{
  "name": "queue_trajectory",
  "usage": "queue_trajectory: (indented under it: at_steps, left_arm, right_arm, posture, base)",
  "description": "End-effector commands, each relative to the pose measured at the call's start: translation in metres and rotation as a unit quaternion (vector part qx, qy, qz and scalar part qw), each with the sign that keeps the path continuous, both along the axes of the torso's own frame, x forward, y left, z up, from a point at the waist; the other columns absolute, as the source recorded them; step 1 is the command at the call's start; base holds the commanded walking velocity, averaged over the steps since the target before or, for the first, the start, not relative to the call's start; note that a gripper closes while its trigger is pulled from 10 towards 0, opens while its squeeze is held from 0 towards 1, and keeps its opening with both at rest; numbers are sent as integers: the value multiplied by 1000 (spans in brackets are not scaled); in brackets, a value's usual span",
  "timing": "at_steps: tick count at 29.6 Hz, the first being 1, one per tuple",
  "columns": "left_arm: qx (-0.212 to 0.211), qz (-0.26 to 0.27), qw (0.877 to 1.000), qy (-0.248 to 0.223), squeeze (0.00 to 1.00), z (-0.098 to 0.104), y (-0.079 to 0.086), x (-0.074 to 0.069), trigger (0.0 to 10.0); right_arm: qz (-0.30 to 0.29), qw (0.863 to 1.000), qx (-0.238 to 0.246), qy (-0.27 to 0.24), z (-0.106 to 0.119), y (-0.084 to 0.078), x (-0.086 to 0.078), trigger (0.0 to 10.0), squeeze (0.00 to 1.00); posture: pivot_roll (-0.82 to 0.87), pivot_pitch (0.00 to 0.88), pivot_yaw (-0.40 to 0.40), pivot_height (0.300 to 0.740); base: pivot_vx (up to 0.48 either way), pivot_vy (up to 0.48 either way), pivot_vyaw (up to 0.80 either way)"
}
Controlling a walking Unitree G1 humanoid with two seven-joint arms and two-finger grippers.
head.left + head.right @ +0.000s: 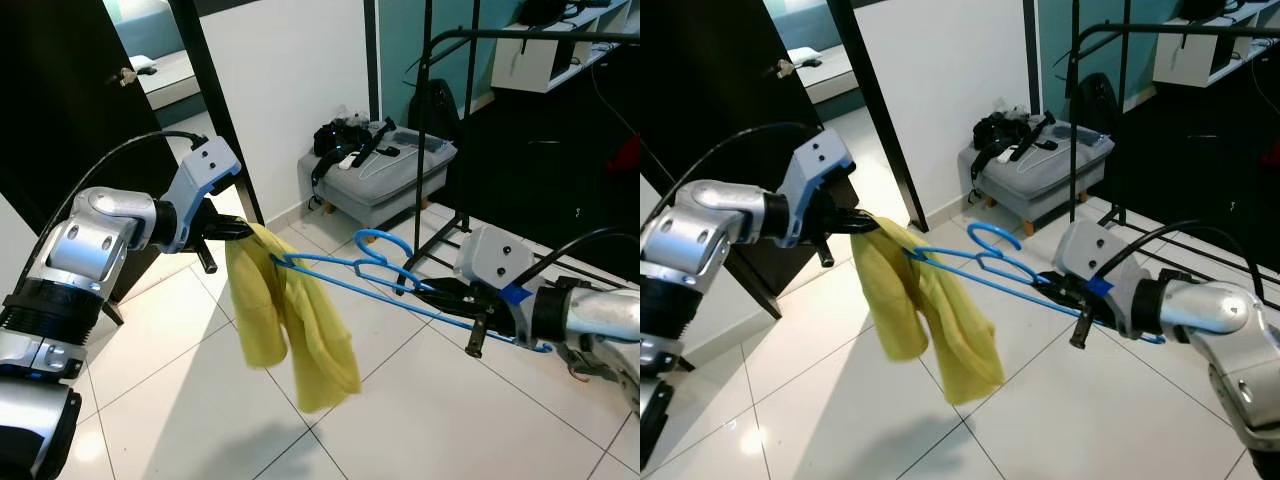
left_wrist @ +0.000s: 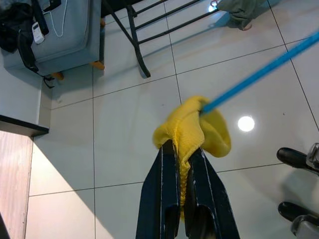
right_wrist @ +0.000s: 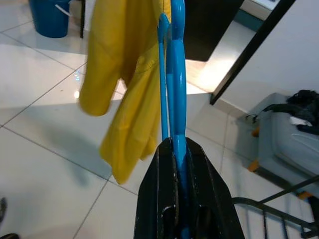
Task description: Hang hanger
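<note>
1. The right gripper (image 1: 1072, 293) is clamped on the blue hanger (image 1: 380, 268), held out level above the floor tiles, hook up, well short of the rack (image 1: 520, 60).
2. The left gripper (image 2: 182, 149) pinches the yellow cloth (image 1: 290, 325), which drapes over the hanger's far end.
3. Risk: the cloth sits only on that tip; tilting the hanger toward the rack could let it slide off once released.

Bright, sharp; lamp glare on floor tiles (image 2: 246, 123); soft shadows.
</note>
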State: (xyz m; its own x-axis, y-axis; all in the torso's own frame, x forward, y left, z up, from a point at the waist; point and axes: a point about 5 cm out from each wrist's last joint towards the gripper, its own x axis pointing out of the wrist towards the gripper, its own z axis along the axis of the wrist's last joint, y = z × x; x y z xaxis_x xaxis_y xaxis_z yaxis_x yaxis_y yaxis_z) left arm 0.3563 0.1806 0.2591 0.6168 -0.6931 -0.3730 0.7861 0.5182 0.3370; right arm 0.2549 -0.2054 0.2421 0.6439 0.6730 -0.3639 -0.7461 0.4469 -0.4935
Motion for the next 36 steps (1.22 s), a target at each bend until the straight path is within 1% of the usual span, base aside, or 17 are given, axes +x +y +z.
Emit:
queue_trajectory:
  at_steps: [1,6,9,17,20,21,23,24,26,30,32,33,35,36]
  left_arm:
    - [17,0,1000,-4,0,4,5,-2,10000]
    - [21,-4,1000,-4,0,3,4,-2,10000]
    - [30,-9,1000,-4,0,0,2,-1,10000]
    - [36,-28,999,-10,0,0,-1,-4,10000]
    - [41,-51,998,-16,0,0,-3,-8,10000]
    - [41,-51,998,-16,0,0,-3,-8,10000]
    - [40,-77,996,-27,0,2,-5,-12,10000]
    - [40,-77,996,-27,0,2,-5,-12,10000]
    - [37,-114,992,-47,0,4,-10,-18,10000]
    - [39,-131,989,-57,0,5,-12,-21,10000]
    - [52,-154,984,-72,0,5,-14,-25,10000]
    - [66,-165,981,-77,0,4,-12,-28,10000]
    - [66,-165,981,-77,0,4,-12,-28,10000]
    - [76,-172,979,-80,0,3,-11,-29,10000]
  right_arm:
    - [14,1000,9,-8,5,5,-4,10000,0]
    - [25,1000,17,-9,7,7,-7,10000,0]
    - [42,999,30,-13,11,13,-10,10000,0]
    - [43,999,30,-14,11,14,-10,10000,0]
    - [43,999,29,-15,12,14,-9,10000,0]
    - [43,999,29,-15,12,14,-9,10000,0]
    - [47,999,26,-10,10,15,-9,10000,0]
    - [47,999,26,-10,10,15,-9,10000,0]
    - [56,998,23,3,6,18,-11,10000,0]
    - [61,998,22,9,5,19,-12,10000,0]
    - [73,997,21,20,1,21,-14,10000,0]
    - [74,997,15,24,0,20,-13,10000,0]
    - [74,997,15,24,0,20,-13,10000,0]
    - [74,997,11,26,-1,20,-13,10000,0]
  posture:
    - [-113,0,221,740]
    - [-116,0,226,740]
    - [-119,0,226,740]
    - [-117,0,224,740]
    - [-117,0,224,740]
    - [-117,0,224,740]
    - [-117,0,224,740]
    - [-117,0,224,740]
    - [-115,0,215,740]
    - [-115,0,215,740]
    - [-111,0,209,740]
    - [-111,0,209,740]
    - [-111,0,209,740]
    - [-111,0,209,740]
  base:
    - [0,0,0]
    - [0,0,0]
    - [0,0,0]
    - [0,0,0]
    - [0,0,0]
    - [0,0,0]
    - [0,0,0]
    - [0,0,0]
    - [0,0,0]
    - [0,0,0]
    - [0,0,0]
    - [0,0,0]
    - [0,0,0]
    - [0,0,0]
